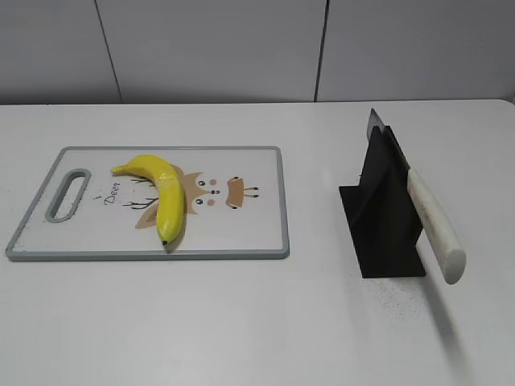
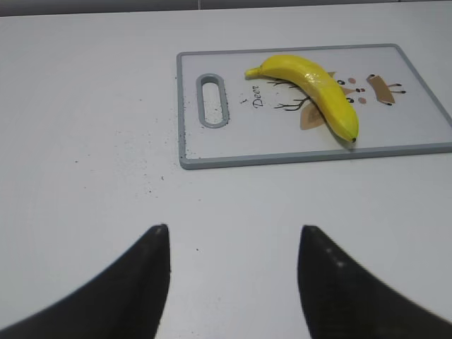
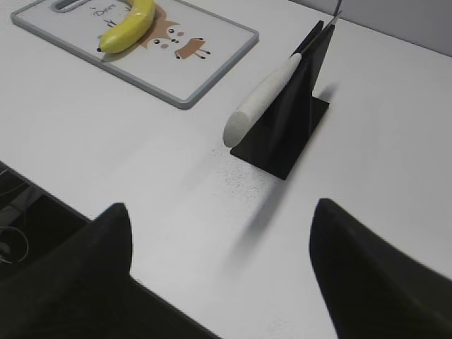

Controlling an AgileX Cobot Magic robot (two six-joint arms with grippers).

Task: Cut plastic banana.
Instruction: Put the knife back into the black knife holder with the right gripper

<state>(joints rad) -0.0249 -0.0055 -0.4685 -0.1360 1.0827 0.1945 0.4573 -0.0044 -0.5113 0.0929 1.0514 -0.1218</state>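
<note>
Above table (image 2: 85,106), claws (image 2: 233,244) agape, empty.

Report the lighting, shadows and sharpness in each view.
Exterior view: even soft light, a faint blurred shadow beyond the knife handle. Left wrist view: a glare streak on the banana, board sharp, dark fingers soft-edged. Right wrist view: a diffuse shadow before the knife stand, near fingers blurred.
</note>
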